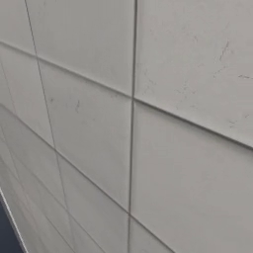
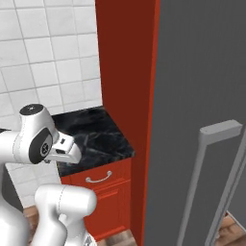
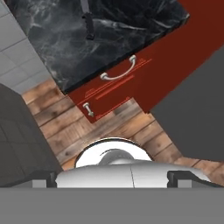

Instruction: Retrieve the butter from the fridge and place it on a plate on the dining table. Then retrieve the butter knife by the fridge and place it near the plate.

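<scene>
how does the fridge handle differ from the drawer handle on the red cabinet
The fridge handle is a long, straight, matte grey bar standing nearly upright; the drawer handle is a short, shiny silver arch lying level. The fridge handle sits on the plain grey fridge door, the drawer handle on the red cabinet. Both stand off their fronts.

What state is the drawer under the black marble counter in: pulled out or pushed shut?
Shut. In the right base view the drawer front sits flush with the red cabinet face below the counter; nothing of its inside shows.
</scene>
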Motion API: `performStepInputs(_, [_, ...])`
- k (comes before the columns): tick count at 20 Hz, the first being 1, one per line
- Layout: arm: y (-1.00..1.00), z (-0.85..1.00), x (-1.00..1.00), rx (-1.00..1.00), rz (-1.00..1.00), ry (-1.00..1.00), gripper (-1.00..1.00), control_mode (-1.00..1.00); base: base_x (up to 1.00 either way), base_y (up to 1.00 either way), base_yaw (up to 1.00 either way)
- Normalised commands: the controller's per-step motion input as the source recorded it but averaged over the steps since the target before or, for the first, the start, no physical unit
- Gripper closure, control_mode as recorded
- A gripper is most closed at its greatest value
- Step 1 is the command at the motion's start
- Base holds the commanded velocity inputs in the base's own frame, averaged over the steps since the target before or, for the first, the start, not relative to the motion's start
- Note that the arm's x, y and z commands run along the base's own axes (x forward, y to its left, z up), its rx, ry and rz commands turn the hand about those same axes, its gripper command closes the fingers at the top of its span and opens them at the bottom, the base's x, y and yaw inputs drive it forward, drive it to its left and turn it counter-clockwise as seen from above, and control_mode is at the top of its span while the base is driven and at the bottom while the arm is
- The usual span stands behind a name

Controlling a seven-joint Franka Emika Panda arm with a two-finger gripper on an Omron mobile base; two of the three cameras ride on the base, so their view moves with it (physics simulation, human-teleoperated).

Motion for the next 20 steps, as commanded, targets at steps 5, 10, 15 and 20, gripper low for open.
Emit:
performStepInputs(5, [0.00,0.00,0.56,0.01,0.05,0.00,-1.00,-1.00,0.10,0.03,0.00])
performStepInputs(10, [0.00,0.00,0.77,0.02,0.11,0.00,-1.00,-1.00,0.00,0.00,0.00])
performStepInputs(15, [0.15,-0.05,0.76,0.01,0.04,0.00,-1.00,-1.00,0.00,0.00,0.00])
performStepInputs(20, [0.37,-0.15,0.92,-0.02,-0.03,0.00,-1.00,-1.00,0.00,0.00,0.00])
